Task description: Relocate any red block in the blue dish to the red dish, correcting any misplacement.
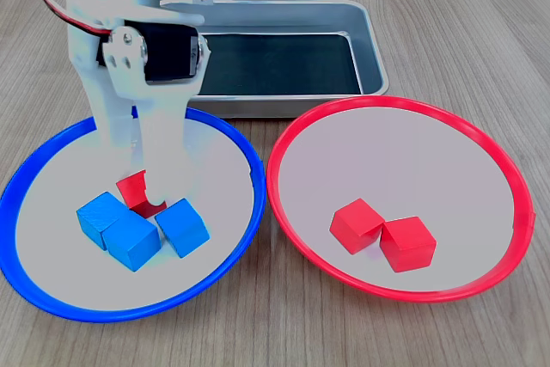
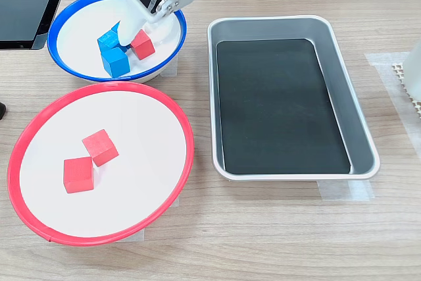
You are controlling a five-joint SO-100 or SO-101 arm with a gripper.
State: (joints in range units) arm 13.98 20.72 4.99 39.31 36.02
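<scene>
In the blue dish: the red block point(image 1: 137, 192) point(image 2: 143, 43) sits on the pale inside of the blue dish point(image 1: 225, 131) point(image 2: 66, 11), against a cluster of blue cubes point(image 1: 129, 231) point(image 2: 113, 54).
Claw position: the gripper point(image 1: 148, 188) point(image 2: 133, 35) reaches down into the blue dish from above, its white fingers point(image 1: 168, 174) low at the block.
Block relative to claw: in the first exterior view one finger crosses the front of the red block, so only part of the block shows; the block lies right at the fingertips.
Claw state: whether the jaws grip the block or merely straddle it cannot be told.
Red dish: the red dish point(image 1: 481, 139) point(image 2: 39, 123) holds two other red cubes point(image 1: 383, 235) point(image 2: 89, 160), touching each other.
Tray: a metal tray point(image 1: 365, 32) point(image 2: 355, 116) stands beyond the dishes in the first exterior view.
</scene>
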